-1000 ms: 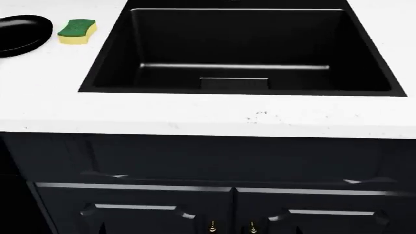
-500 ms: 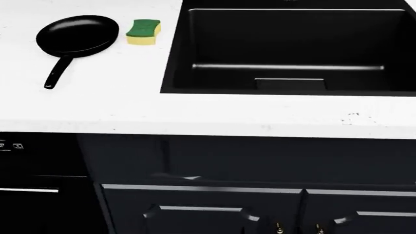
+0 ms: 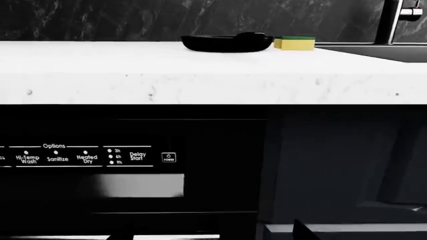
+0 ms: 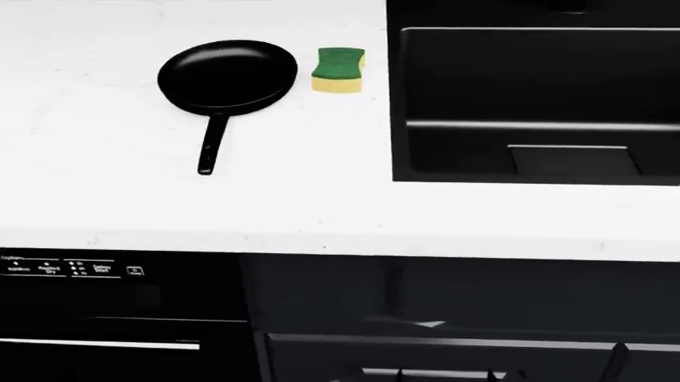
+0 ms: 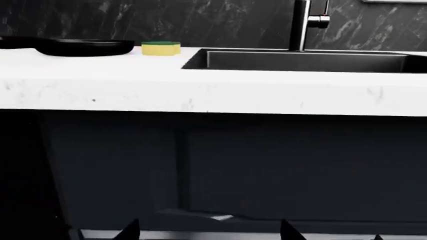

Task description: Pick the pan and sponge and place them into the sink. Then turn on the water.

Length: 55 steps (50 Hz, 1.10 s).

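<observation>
Pan [image 4: 228, 76] sits on countertop [image 4: 159, 199] w/ sponge [image 4: 339, 70] just beside it, sink [image 4: 396, 119] to the right; nothing picked yet, approach step. Both claws low below counter edge, well short of pan; only tips visible, width can't tell. Next: raise arms, reach pan handle [image 4: 210, 145]

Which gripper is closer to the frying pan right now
Left, judging by the wrist views. It sits low, facing the dishwasher below the frying pan; the right faces the cabinet nearer the sink, seeing the pan farther off.
</observation>
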Tool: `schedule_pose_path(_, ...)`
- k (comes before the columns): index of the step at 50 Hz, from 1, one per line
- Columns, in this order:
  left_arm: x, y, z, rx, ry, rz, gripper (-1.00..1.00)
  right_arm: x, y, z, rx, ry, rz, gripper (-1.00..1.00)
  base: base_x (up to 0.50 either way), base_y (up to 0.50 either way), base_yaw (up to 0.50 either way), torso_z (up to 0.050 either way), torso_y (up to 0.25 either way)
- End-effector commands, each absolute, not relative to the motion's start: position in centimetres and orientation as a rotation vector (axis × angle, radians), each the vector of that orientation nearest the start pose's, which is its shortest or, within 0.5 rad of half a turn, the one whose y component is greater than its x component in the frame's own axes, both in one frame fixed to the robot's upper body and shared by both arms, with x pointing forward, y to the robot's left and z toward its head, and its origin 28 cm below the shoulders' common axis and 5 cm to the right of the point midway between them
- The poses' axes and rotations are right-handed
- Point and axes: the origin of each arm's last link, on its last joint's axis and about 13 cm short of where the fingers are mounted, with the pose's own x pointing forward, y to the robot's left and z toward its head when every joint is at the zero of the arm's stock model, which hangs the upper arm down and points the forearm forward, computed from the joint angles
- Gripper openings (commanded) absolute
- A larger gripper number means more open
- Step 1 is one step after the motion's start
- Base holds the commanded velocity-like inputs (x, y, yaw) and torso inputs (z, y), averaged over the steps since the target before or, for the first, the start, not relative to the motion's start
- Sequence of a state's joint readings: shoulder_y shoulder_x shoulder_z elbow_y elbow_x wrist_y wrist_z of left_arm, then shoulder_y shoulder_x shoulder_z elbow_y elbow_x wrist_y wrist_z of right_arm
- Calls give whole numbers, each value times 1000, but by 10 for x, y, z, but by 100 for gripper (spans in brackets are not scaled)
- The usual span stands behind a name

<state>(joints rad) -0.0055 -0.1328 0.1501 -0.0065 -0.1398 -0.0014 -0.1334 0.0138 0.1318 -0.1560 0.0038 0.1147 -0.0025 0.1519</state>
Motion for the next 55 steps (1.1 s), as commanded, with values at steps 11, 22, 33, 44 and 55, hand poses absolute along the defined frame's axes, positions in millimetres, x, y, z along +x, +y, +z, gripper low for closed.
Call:
schedule_pose_path(11,209,205,12,-8,15,-18,100,211,-98,13,0,-8,-18,100,4,82,0,0,0)
schedule_pose_path(22,211,206,13,-2,3,15,100,210,-98,13,-6,-10,-18,100,0,0,0,0,0)
schedule_pose_path(33,211,206,13,6,9,6,100,210,-98,14,7,-14,-17,100,0,0,0,0,0)
schedule_pose_path(44,209,208,13,-6,-4,-3,100,210,-98,14,8,-14,-19,100,0,0,0,43,0)
schedule_pose_path(55,206,221,9,-1,0,-7,100,211,-98,14,8,-9,-20,100,0,0,0,50,0)
